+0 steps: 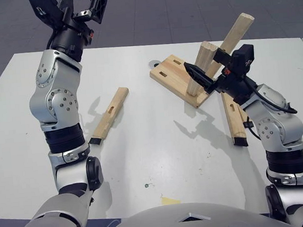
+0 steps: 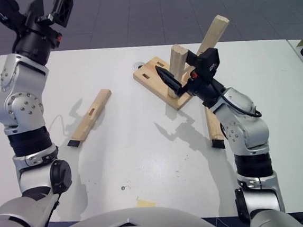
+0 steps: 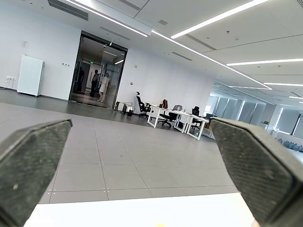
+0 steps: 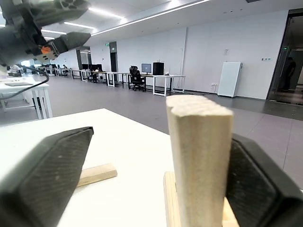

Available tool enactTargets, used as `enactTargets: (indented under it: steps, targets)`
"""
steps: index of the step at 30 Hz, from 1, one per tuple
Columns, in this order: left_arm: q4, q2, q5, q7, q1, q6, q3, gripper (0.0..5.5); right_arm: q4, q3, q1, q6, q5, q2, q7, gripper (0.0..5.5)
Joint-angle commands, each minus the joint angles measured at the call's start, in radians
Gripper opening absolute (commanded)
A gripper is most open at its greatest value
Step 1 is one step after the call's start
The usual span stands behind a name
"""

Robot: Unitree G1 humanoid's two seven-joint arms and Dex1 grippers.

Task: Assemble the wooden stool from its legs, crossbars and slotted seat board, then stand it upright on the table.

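Observation:
The slotted seat board (image 1: 170,73) lies on the white table (image 1: 155,155), its right end lifted. Two wooden legs stand in it: a short one (image 1: 204,61) and a longer, tilted one (image 1: 235,32). My right gripper (image 1: 204,78) is open and straddles the short leg (image 4: 201,161). One pad (image 4: 255,189) is against the wood, while the other pad (image 4: 47,175) is a gap away. My left gripper (image 1: 73,4) is raised high over the table's far left edge, open and empty, with its pads (image 3: 28,165) wide apart.
A loose slotted wooden piece (image 1: 109,114) lies left of centre, near my left arm. Two more wooden pieces (image 1: 234,119) lie side by side under my right forearm. A small yellow scrap (image 1: 169,200) sits near the front edge.

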Motion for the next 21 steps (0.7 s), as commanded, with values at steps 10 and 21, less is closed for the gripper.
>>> enactTargets:
  steps: [10, 21]
  targets:
    - [-0.027, -0.013, -0.012, -0.008, 0.022, 0.017, -0.007, 5.4, 0.069, 0.016, 0.007, -0.092, -0.138, 0.046, 0.0, 2.26]
    - [-0.02, -0.004, -0.012, -0.04, 0.016, 0.011, -0.012, 5.4, 0.023, 0.006, 0.006, 0.037, 0.046, -0.008, 0.232, 1.08]
